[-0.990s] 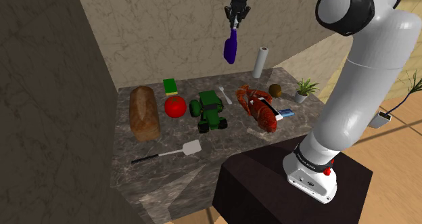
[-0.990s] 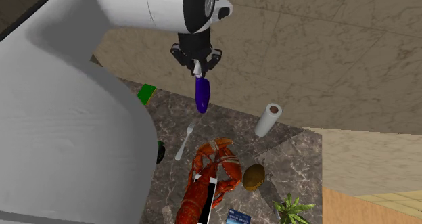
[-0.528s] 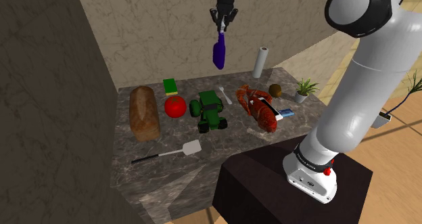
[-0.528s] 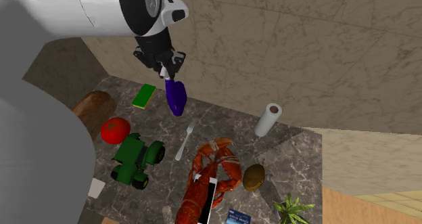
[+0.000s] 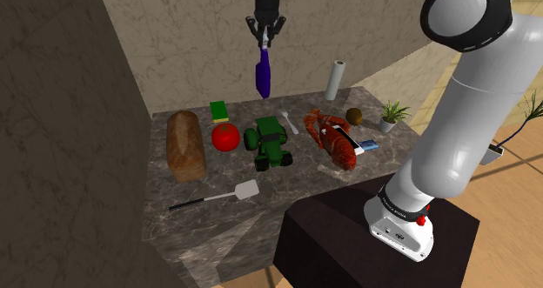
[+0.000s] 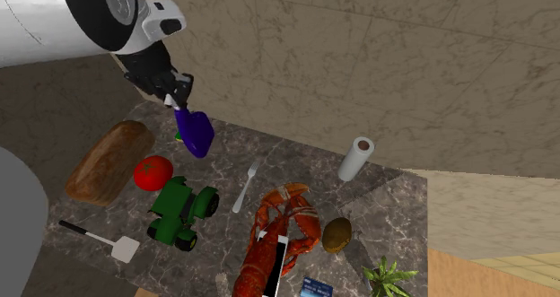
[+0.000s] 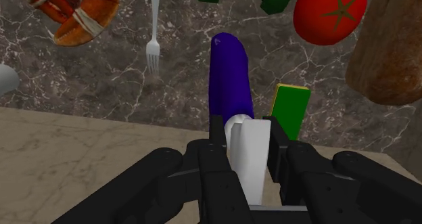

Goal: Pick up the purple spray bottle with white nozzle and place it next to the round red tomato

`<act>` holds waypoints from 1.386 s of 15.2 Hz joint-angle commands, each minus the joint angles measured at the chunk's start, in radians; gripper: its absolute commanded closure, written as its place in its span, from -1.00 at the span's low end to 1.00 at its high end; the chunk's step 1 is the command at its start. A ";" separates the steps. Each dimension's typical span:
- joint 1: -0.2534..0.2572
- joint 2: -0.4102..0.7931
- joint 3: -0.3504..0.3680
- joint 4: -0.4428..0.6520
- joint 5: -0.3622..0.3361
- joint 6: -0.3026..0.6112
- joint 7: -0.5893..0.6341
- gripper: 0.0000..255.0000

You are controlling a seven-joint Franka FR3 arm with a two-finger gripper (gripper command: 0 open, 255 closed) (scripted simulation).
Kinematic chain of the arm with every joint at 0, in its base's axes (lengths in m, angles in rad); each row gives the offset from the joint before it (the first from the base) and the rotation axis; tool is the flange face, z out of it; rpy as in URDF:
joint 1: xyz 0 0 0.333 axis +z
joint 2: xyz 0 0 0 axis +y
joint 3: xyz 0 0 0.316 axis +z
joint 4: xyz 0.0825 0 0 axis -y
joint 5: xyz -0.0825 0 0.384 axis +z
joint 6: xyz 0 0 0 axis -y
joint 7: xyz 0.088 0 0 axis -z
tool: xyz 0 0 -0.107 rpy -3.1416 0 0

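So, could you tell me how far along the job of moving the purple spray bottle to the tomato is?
Done: the pick; the gripper is shut on the white nozzle of the spray bottle. In hand: the carry; the bottle hangs in the air above the counter, near the green block. Left: lowering and releasing it beside the tomato, which lies between the bread loaf and the green tractor.

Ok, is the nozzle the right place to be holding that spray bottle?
Probably, yes. The gripper clasps the white nozzle from above and the purple spray bottle hangs below it, over the table. The nozzle is narrower than the rounded body, so the grip there is likely more secure.
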 commanded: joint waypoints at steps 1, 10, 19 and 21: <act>0.030 -0.004 0.021 0.005 -0.005 -0.009 0.053 1.00; 0.084 0.018 0.058 -0.032 -0.014 0.048 0.145 1.00; 0.084 0.018 0.058 -0.153 -0.014 0.169 0.147 1.00; 0.084 0.020 0.058 -0.177 -0.014 0.195 0.148 1.00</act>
